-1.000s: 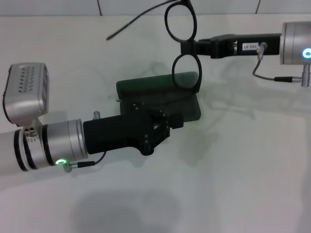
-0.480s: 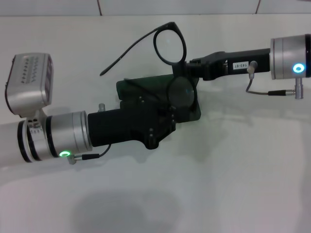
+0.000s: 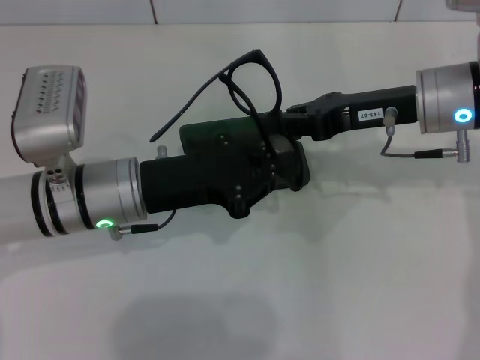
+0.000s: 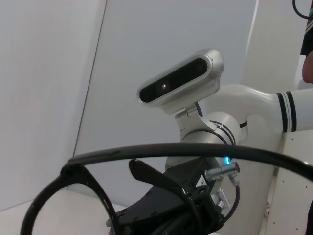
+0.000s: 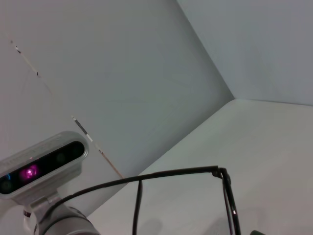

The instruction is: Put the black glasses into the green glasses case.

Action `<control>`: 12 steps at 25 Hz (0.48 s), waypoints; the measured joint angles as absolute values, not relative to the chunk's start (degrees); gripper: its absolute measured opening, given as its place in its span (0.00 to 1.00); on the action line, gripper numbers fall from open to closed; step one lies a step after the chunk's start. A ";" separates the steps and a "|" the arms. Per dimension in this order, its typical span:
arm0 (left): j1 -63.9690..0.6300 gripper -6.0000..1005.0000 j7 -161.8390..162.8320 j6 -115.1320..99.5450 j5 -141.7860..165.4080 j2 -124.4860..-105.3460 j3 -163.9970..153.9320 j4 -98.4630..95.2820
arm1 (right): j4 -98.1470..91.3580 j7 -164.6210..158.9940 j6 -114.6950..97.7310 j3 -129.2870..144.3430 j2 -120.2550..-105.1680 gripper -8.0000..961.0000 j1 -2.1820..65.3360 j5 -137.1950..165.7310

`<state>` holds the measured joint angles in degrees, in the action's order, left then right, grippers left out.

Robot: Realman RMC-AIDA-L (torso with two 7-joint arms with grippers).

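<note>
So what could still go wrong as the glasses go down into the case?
One temple arm of the black glasses sticks out past the green glasses case and may land on its rim. The left gripper covers much of the case, so the right gripper could bump it.

glasses: black frame | case: dark green | table: white
</note>
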<state>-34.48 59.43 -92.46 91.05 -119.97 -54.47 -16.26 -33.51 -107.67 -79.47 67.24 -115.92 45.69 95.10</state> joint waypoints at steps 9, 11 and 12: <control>-34.58 0.01 60.03 -92.47 91.04 -119.97 -54.60 -16.43 | -33.46 -107.31 -81.05 67.46 -115.93 0.10 45.83 94.32; -34.88 0.01 60.09 -92.47 91.04 -119.97 -54.60 -16.41 | -33.45 -107.29 -81.34 67.48 -115.93 0.10 45.94 94.30; -34.93 0.01 60.10 -92.47 91.04 -119.97 -54.60 -16.39 | -33.44 -107.28 -81.39 67.49 -115.93 0.10 45.97 94.30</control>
<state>-34.93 60.10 -92.47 91.04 -119.97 -54.60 -16.39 -33.44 -107.28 -81.39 67.49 -115.93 45.97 94.30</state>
